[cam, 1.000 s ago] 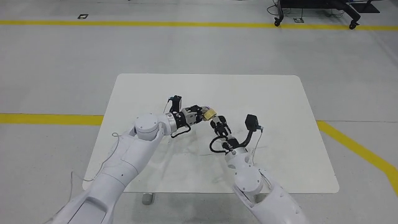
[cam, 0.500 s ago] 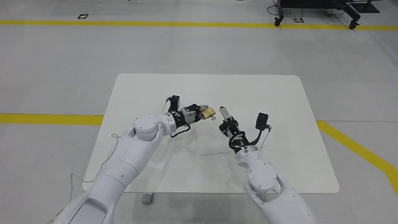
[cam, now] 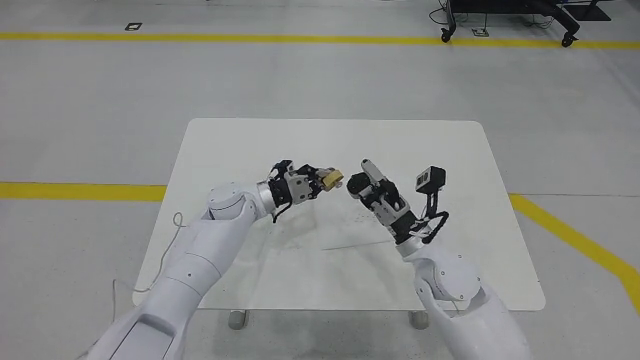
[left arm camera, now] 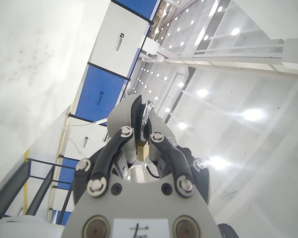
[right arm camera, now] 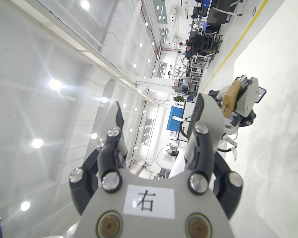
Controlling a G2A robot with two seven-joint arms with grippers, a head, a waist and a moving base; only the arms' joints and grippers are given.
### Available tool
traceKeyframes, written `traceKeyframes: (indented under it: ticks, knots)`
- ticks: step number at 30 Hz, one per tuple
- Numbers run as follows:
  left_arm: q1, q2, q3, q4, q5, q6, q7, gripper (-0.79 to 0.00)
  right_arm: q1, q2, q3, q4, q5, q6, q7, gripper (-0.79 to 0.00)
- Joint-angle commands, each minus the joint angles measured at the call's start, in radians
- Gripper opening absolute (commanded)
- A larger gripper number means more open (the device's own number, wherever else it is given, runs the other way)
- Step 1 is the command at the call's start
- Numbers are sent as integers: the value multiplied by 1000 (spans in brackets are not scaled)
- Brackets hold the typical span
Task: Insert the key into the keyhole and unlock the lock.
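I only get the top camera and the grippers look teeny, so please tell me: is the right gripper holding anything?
Observer: No. The right wrist view shows the right gripper open and empty.
Operator: Who's got the lock?
Observer: The left gripper is shut on the lock, pinching its silver shackle.
Operator: Is it lying on the table?
Observer: No. The left wrist view shows ceiling lights behind it, so the left gripper holds it out sideways.

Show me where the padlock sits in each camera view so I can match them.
Top view: padlock above the table's middle, at the left pincer's tip.
Left wrist view: padlock clamped in the left pincer.
Right wrist view: padlock beyond the open right pincer.
Shared landmark: the left pincer holding it.
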Motion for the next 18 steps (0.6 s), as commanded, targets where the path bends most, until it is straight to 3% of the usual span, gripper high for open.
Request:
traceKeyframes:
  ticks: [1,9,18]
  knots:
    - [-5,-5,0,16,-33,8,-36,-785,6,0,-8,3,-42,-8,-5,-785]
    - [-30,-24,3,89,-118,25,-134,-785,18,-8,-73,21,-302,-17,-118,-785]
    - [-51,-36,13,130,-115,11,-151,-785,32,-15,-113,29,-388,18,-157,-785]
